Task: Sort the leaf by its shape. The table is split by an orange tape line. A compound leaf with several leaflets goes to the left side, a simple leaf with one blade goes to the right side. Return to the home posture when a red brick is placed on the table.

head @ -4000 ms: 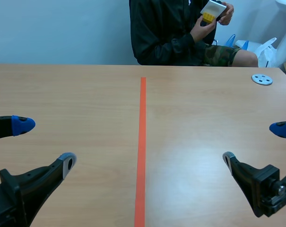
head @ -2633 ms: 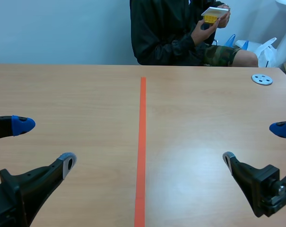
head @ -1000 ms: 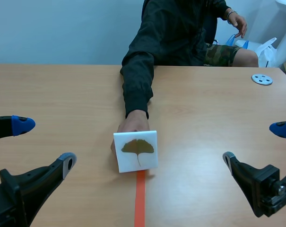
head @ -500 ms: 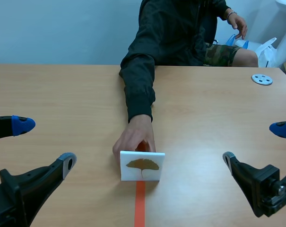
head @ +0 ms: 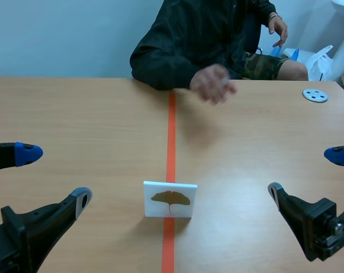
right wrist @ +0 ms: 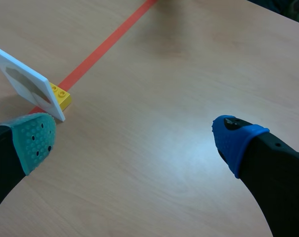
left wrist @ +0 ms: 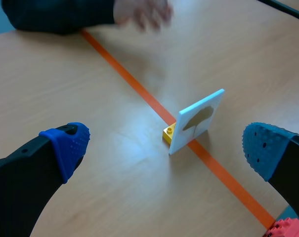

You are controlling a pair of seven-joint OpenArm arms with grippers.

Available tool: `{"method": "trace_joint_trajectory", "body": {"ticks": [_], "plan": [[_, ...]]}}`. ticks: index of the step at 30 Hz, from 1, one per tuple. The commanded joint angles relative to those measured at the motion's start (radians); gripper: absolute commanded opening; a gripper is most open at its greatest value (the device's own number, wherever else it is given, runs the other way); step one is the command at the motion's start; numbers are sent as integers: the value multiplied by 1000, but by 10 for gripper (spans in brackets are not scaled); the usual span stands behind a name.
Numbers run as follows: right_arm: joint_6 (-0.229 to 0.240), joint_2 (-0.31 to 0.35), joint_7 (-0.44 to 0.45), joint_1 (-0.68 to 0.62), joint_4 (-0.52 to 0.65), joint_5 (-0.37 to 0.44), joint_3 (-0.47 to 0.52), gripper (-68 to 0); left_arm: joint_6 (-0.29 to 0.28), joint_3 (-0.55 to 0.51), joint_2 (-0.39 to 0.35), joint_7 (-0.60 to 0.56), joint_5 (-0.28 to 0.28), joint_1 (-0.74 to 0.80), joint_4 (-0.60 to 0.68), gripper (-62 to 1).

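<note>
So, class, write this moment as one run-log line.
leaf card: upright on tape line, simple fan blade | left gripper: open | right gripper: open | person's hand: far edge

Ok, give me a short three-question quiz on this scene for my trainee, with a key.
1. True or false: the card stands upright on the tape line.
2. What sits at the card's base, on its back side? A: a yellow brick; B: a blue cup; C: a green ball.
3. Fill in: the left tool and right tool are both ___.
Key: 1 true; 2 A; 3 open.
</note>
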Motion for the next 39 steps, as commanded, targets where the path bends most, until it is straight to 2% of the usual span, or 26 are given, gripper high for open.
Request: {"method": "trace_joint_trajectory", "body": {"ticks": [1, 8, 14, 21, 28, 32, 36, 39], "plan": [[0, 0, 14, 12, 18, 3, 2, 4, -5, -6, 5, 6, -6, -5, 14, 14], [0, 0, 14, 12, 17, 3, 2, 4, -17, -5, 5, 87, -2, -23, 14, 14], [0, 0, 14, 12, 17, 3, 2, 4, -24, 4, 5, 108, -3, -82, 13, 14], [0, 0, 14, 12, 17, 3, 2, 4, -36, 58, 5, 180, -3, -168, -16, 14], [0, 0, 14, 12, 17, 3, 2, 4, -70, 154, 5, 181, 2, -267, -143, 14], [0, 0, 14, 12, 17, 3, 2, 4, -73, 233, 11, 151, 48, -348, -245, 14], [0, -1, 14, 13, 17, 3, 2, 4, -85, 327, 12, 100, 54, -433, -357, 14], [1, -1, 6, 24, 17, 3, 2, 4, -85, 389, 29, 68, 119, -492, -433, 14]]}}
